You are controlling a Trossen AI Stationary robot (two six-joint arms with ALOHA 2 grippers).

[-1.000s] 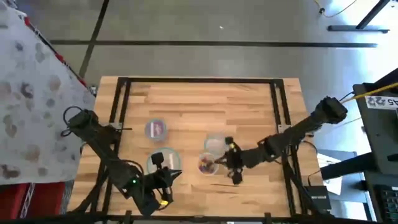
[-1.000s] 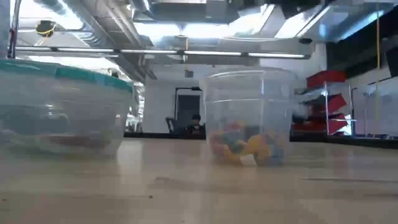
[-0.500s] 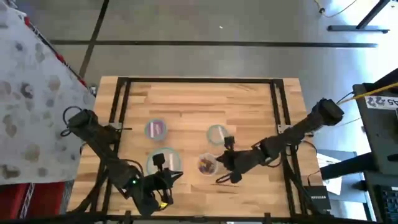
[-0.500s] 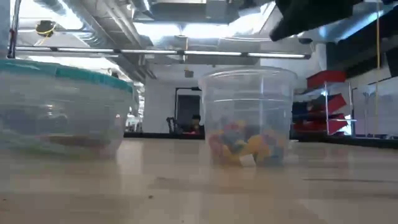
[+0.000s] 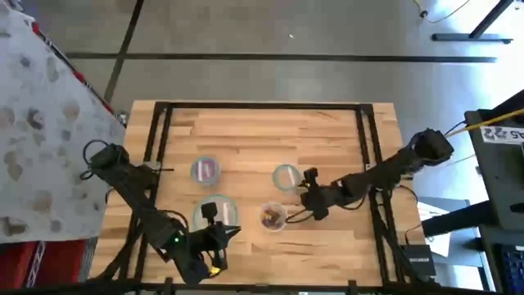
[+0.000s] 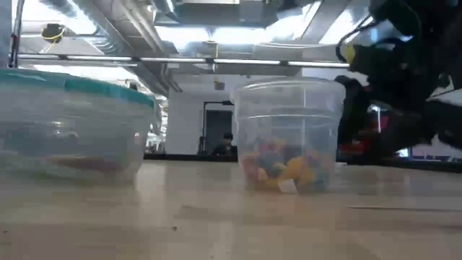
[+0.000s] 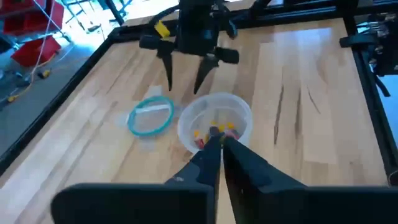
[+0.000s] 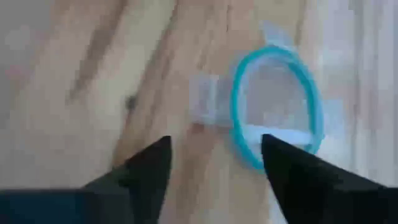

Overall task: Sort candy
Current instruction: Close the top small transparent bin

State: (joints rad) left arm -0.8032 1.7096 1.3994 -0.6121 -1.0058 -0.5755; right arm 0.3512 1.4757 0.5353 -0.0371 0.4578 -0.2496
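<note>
A clear cup [image 5: 273, 216] near the table's middle holds mixed candy [image 6: 285, 170]. A teal-rimmed lid lies just beyond it. My right gripper [image 5: 301, 195] is open, low beside that lid's right side, with nothing between its fingers [image 8: 155, 162]. At the far left, a bowl [image 5: 205, 170] holds purple candy. A second bowl [image 5: 215, 211] sits near the front. My left gripper [image 5: 233, 232] waits shut at the front left, pointing toward the cup [image 7: 214, 118].
A black frame [image 5: 262, 106] runs around the wooden tabletop. Bare wood lies along the far side and between the cup and the table's right rail. In the low view a large teal-rimmed bowl [image 6: 72, 123] stands left of the cup.
My right gripper has moved from beside the cup toward the table's far edge, up to the teal-rimmed lid, and has dropped low enough to show in the low view. It has opened on the way.
</note>
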